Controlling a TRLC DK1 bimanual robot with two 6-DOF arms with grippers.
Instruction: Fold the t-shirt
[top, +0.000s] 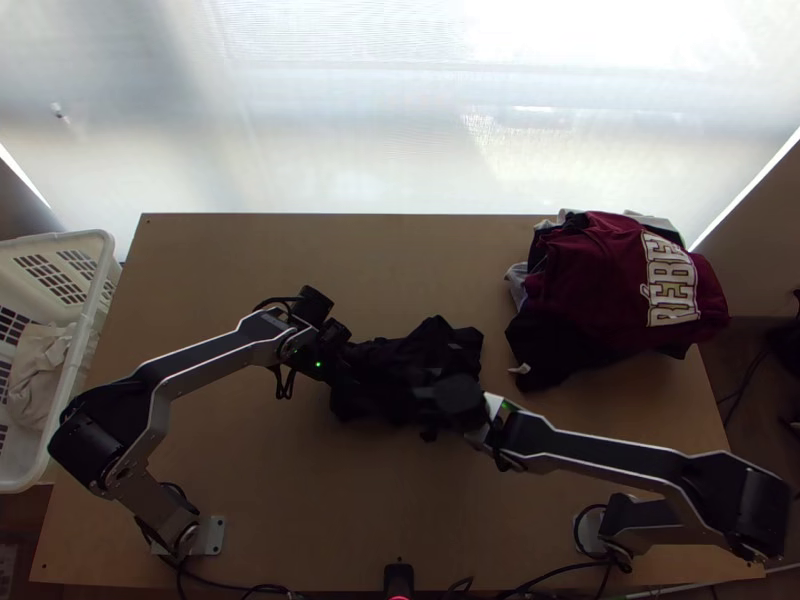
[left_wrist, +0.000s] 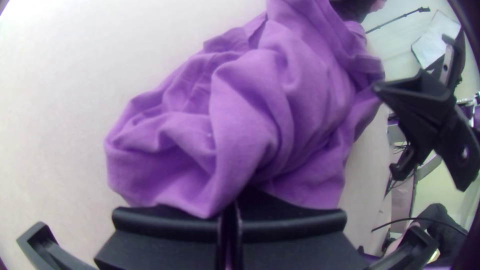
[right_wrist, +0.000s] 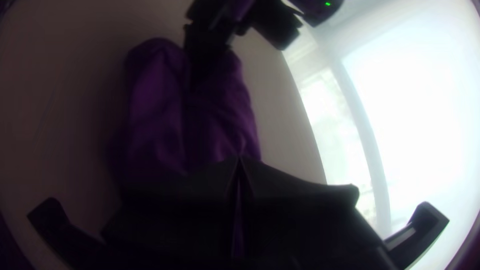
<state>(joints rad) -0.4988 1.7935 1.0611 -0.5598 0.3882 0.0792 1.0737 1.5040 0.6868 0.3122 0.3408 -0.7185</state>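
Bunched in thick folds, the t-shirt (top: 405, 370) looks black from above at mid-table. My left gripper (top: 338, 372) is over its left part, and my right gripper (top: 455, 400) is over its lower right part, its fingertips hidden from above. In the left wrist view, the t-shirt (left_wrist: 280, 105) looks purple and runs down to the left gripper (left_wrist: 229, 210), whose fingers are closed on an edge. The right wrist view has folds of the t-shirt (right_wrist: 185, 115) leading to the right gripper (right_wrist: 240, 160), its fingers together at the cloth.
A pile of folded clothes with a maroon garment (top: 620, 285) on top lies at the table's back right. A white basket (top: 75, 350) holding light cloth stands off the left edge. Bare wooden table (top: 240, 250) shows at the back left and along the front.
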